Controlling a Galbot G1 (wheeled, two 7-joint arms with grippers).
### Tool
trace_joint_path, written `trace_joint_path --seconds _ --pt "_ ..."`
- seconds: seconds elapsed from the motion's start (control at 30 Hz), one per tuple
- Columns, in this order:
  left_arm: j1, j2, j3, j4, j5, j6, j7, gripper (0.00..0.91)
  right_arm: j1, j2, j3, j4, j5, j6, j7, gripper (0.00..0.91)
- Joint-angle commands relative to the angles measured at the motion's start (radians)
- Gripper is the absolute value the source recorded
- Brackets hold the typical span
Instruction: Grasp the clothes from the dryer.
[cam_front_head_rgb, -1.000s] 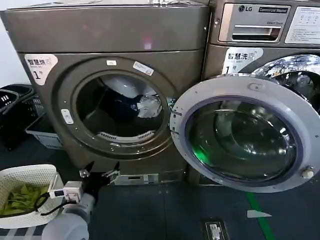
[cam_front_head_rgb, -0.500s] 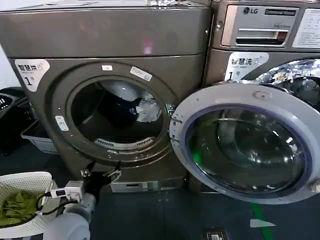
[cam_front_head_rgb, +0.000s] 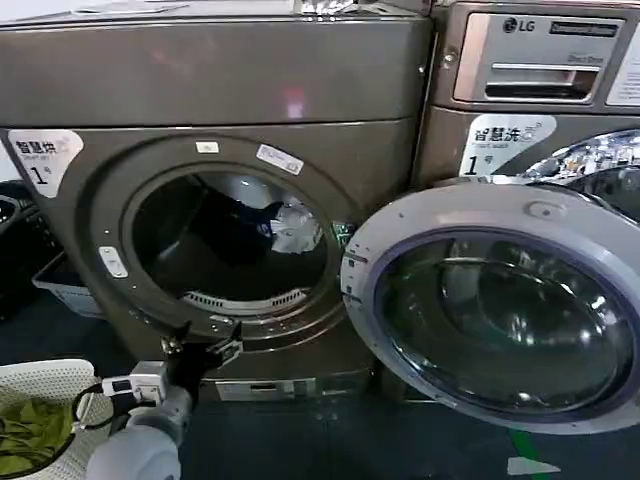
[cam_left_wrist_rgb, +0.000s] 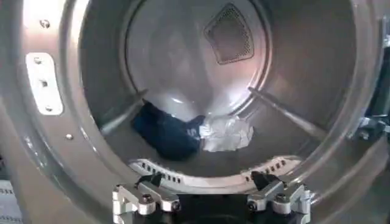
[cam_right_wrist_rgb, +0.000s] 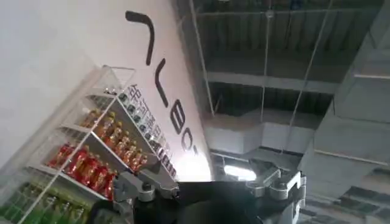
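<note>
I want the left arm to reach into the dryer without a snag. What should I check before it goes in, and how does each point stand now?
1. Door swung fully open, clear of the opening: ok.
2. Left hand open, in front of the dryer just below its opening: ok.
3. Navy cloth and white cloth visible on the drum floor, side by side: ok.
4. Path from hand to clothes free of obstacles: ok, though the lower rim lies between.
5. Whether the two cloths are tangled: cannot tell.
6. Right hand away from the dryer, pointing up at the ceiling: ok.
</note>
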Motion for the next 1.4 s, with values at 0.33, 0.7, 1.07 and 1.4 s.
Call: trace_joint_path --seconds 0.33,0.7,1.07,1.4 --pt "-0.003 0.004 0.004 -0.001 0.002 -0.002 0.001 0.907 -0.007 0.001 0.007 0.007 0.006 0.0 -0.001 0.907" --pt "-0.024 0.004 0.01 0.008 0.008 -0.006 0.005 0.907 -0.015 0.001 0.024 -0.008 0.002 0.0 -0.002 0.907" --pt "-0.033 0.002 0.019 0.02 0.014 -0.009 0.008 0.907 -0.014 0.002 0.028 -0.018 -0.002 0.002 -0.003 0.907" --pt "-0.035 0.001 0.018 0.022 0.014 -0.01 0.009 0.907 -0.019 -0.004 0.046 -0.032 -0.028 0.007 -0.002 0.907"
